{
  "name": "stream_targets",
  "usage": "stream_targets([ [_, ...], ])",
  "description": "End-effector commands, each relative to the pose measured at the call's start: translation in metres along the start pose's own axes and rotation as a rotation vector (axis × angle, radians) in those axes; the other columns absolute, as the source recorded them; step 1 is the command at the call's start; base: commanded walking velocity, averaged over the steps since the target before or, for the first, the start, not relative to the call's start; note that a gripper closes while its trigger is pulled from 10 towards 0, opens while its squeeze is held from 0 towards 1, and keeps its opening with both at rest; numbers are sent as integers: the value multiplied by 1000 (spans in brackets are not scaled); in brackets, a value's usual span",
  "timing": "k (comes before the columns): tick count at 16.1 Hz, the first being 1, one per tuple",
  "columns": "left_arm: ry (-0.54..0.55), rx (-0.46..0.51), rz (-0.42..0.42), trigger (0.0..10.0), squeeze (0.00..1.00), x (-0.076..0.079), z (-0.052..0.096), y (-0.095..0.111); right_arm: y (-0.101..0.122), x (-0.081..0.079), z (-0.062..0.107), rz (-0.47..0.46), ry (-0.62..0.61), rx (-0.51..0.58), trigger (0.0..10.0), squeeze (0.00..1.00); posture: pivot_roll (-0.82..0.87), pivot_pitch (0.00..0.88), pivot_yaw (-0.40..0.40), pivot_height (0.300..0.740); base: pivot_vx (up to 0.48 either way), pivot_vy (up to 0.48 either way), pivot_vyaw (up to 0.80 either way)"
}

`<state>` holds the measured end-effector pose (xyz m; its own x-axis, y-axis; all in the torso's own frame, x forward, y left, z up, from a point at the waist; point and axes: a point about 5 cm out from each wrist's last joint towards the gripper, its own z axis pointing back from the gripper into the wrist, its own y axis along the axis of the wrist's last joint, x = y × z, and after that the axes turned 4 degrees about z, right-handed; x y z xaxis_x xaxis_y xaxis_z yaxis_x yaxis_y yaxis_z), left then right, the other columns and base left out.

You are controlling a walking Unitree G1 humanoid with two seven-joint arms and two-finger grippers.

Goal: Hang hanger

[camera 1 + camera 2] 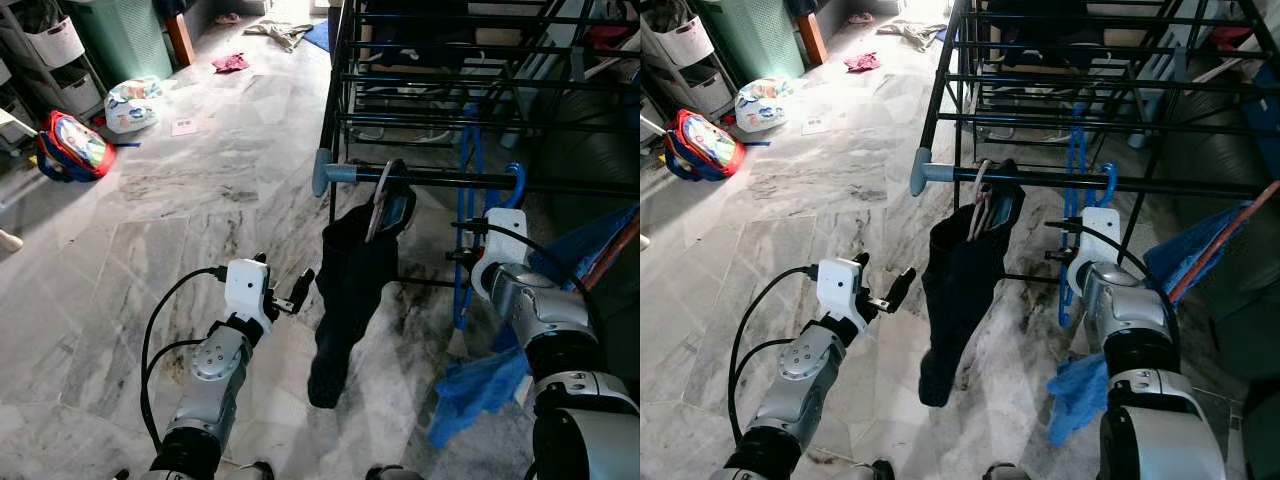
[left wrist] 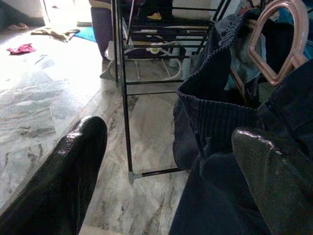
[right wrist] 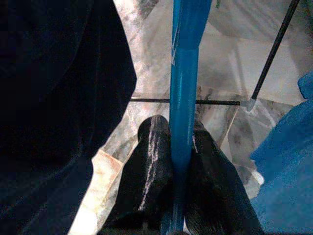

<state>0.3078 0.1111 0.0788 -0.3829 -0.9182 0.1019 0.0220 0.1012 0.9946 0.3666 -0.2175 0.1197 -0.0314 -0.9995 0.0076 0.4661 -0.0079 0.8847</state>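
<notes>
A blue plastic hanger (image 1: 464, 220) hangs by its hook (image 1: 516, 180) on the front rail (image 1: 440, 179) of a black drying rack. My right gripper (image 3: 182, 142) is shut on the hanger's blue bar (image 3: 184, 73), just below that rail. To its left on the same rail, a dark navy garment (image 1: 345, 300) hangs on a pink hanger (image 2: 276, 41). My left gripper (image 1: 290, 295) stands open beside the garment, one fingertip (image 2: 274, 181) near the cloth. A blue cloth (image 1: 480, 385) droops under my right arm.
The rack's further bars (image 1: 450, 90) fill the space behind the front rail. On the marble floor to the left lie a red backpack (image 1: 72, 145), a plastic bag (image 1: 132, 103) and a pink cloth (image 1: 231, 63). A green bin (image 1: 125, 35) stands at the far left.
</notes>
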Motion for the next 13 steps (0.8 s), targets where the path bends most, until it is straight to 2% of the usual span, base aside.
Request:
stream_targets([
  [1,-3,-22,-16,10000,0,-1,0,-2,-19,0,-2,-26,7,-81,10000,1000,-75,170,43,740,0,0,0],
  [4,-5,-22,-15,10000,0,0,-2,-2,-18,4,-1,-17,-1,-65,10000,1000,-77,166,43,740,0,0,0],
  [6,-4,-20,-15,10000,0,0,-2,-2,-14,6,1,6,-11,-18,10000,1000,-77,165,42,740,0,0,0],
  [8,0,-18,-14,10000,0,0,-3,-1,-4,10,8,26,-37,82,10000,1000,-77,163,43,740,0,0,0],
  [10,1,-17,-14,10000,0,0,-2,-1,-3,11,10,34,-45,102,10000,1000,-77,164,43,740,0,0,0],
  [12,-1,-16,-16,10000,0,-1,-3,-1,-5,8,24,102,-76,204,10000,1000,-84,163,49,740,0,0,0],
  [13,-2,-16,-16,10000,0,-1,-3,-1,-7,7,27,117,-86,218,10000,1000,-87,163,52,740,0,0,0],
])
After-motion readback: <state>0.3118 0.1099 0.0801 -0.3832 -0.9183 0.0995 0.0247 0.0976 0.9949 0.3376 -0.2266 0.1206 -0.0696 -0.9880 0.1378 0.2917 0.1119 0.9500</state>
